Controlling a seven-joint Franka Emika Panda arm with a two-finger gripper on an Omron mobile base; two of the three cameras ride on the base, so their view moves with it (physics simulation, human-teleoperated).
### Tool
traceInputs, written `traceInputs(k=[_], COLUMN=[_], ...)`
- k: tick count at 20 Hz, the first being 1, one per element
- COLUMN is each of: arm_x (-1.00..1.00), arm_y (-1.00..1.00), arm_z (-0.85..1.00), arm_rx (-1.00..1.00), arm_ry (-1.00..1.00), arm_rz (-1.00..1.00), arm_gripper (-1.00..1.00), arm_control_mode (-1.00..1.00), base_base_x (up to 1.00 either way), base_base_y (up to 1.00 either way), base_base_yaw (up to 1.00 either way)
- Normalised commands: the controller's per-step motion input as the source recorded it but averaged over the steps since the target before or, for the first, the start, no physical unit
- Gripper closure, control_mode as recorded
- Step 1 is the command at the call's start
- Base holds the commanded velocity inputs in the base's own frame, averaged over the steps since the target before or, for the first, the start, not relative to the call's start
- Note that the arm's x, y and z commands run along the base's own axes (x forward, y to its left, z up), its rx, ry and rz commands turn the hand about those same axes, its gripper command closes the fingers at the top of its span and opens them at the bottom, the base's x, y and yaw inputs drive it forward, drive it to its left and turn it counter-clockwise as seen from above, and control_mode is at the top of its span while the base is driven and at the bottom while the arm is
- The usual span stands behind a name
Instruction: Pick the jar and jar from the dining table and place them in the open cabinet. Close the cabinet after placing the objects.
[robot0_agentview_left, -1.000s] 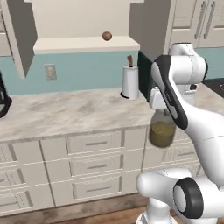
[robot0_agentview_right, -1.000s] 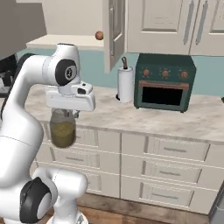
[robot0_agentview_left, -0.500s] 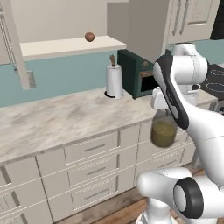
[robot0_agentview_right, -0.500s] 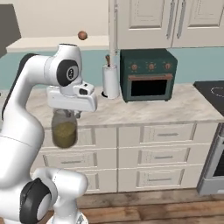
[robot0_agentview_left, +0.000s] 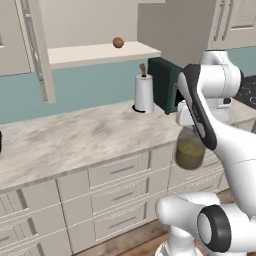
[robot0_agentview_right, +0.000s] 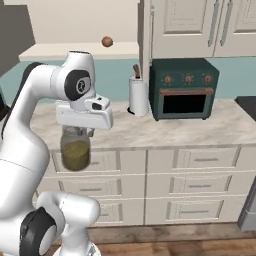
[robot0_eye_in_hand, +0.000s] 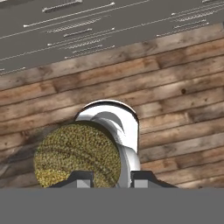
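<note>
One olive-filled jar (robot0_agentview_left: 190, 151) hangs upright, clamped in my gripper (robot0_agentview_right: 76, 134); the cabinet's cream shelf (robot0_agentview_left: 102, 54) lies above, forward-left.

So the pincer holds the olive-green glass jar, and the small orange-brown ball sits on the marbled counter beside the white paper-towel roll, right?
Not quite. The pincer does hold the olive-green glass jar, but the small orange-brown ball sits up on the cream cabinet shelf, above the white paper-towel roll, not on the marbled counter. The left base view shows it.
</note>
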Motion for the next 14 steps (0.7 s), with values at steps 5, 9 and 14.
traceInputs(k=[5,9,14], arm_x=[0.00,0.00,0.00], arm_y=[0.00,0.00,0.00], arm_z=[0.00,0.00,0.00], arm_rx=[0.00,0.00,0.00], arm_ry=[0.00,0.00,0.00], arm_rz=[0.00,0.00,0.00], arm_gripper=[1.00,1.00,1.00], arm_control_mode=[1.00,1.00,1.00], base_base_x=[0.71,0.62,0.61], base_base_y=[0.00,0.00,0.00], base_base_yaw=[0.24,0.18,0.15])
